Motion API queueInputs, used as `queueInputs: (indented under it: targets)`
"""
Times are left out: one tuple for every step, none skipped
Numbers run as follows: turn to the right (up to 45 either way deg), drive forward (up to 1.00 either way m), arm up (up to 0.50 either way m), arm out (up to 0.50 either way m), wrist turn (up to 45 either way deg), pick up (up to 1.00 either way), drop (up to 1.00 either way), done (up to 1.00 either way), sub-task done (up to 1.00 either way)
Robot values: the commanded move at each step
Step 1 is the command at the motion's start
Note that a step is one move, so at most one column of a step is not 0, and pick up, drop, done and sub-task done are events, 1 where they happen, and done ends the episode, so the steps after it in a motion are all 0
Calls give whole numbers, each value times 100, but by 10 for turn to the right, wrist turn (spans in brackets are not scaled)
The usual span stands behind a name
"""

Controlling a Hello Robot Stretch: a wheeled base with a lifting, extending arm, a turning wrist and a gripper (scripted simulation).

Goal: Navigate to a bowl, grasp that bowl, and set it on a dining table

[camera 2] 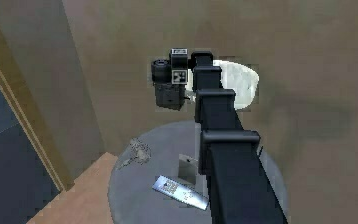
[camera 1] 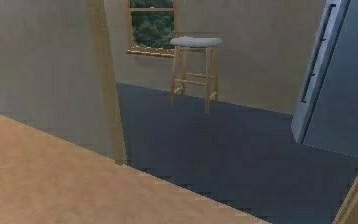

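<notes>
A pale, whitish bowl (camera 2: 239,82) hangs at the far end of my arm in the arm side view, up against the tan wall and clear of the round grey table (camera 2: 147,180) below it. My gripper (camera 2: 171,84) shows as a dark body just left of the two white marker squares, and it holds the bowl. The dark arm bar rises from the bottom edge and hides part of the bowl and of the tabletop.
On the grey table lie a small crumpled grey item (camera 2: 137,152) and a flat printed card (camera 2: 177,190). In the forward view a wooden stool (camera 1: 195,62) stands under a window (camera 1: 152,25). A tan wall (camera 1: 37,60) ends at a wooden post (camera 1: 109,90). A grey appliance (camera 1: 332,75) stands at the right beside dark blue floor.
</notes>
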Motion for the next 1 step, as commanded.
queueInputs:
  targets:
    - [0, 0, -30, 0, 0, 0, 0, 0, 0]
